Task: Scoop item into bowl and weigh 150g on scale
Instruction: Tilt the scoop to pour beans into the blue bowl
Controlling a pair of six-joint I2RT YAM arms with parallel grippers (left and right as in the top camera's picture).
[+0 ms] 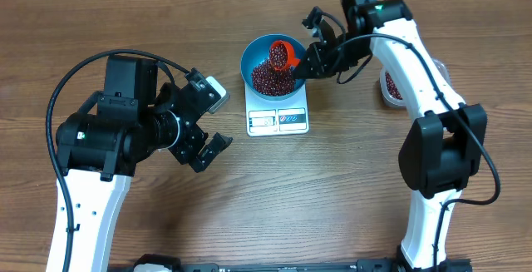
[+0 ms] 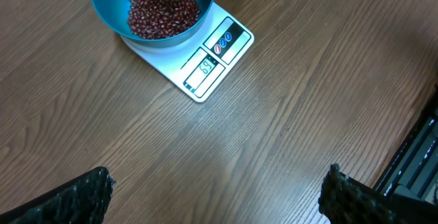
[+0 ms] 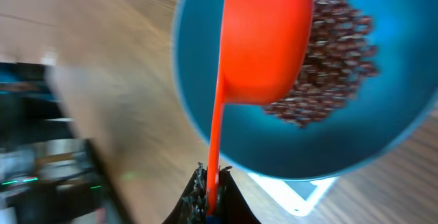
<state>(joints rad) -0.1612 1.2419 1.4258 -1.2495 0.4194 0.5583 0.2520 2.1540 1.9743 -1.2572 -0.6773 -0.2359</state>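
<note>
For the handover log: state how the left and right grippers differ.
The left gripper has its fingers spread wide, holding nothing; the right gripper has its fingers shut on the handle of the orange scoop. The left hangs over the table, off to the side of the scale; the right holds the scoop tipped over the blue bowl of beans. Both have dark fingers.

My left arm [image 1: 83,197] and right arm [image 1: 420,64]: white link shells, chunky black joint housings, black cables looping off both, tiny green light on each. Left claw [image 2: 216,195] fingers [image 2: 75,198] black, rough-textured; right claw [image 3: 207,200] same black.
</note>
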